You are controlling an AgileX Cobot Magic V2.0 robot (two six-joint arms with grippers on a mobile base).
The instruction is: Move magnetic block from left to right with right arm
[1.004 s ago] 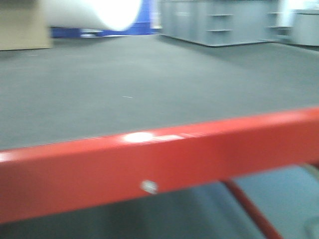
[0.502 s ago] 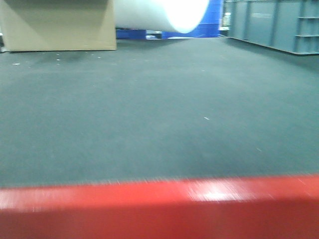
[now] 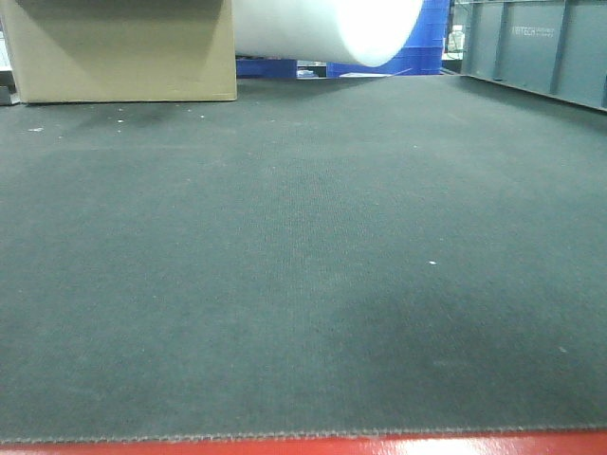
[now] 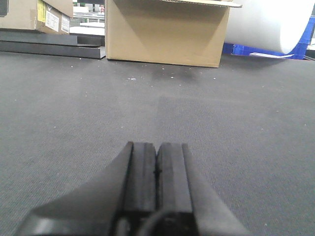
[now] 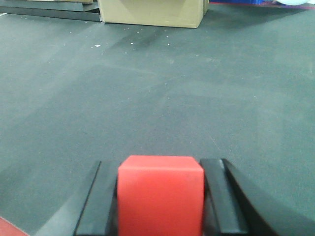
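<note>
In the right wrist view the magnetic block, a plain red cube, sits between the two dark jaws of my right gripper, which is shut on it high above the dark green mat. My left gripper is shut with its pads pressed together and nothing between them, well above the same mat. Neither gripper nor the block shows in the front view.
A cardboard box stands at the mat's far left, with a white roll and blue crates behind it. A grey crate lies at the far right. The red table edge runs along the front.
The front view has swung and steadied: the red edge dropped from mid-frame to the bottom border, and the cardboard box and white roll moved further into view.
</note>
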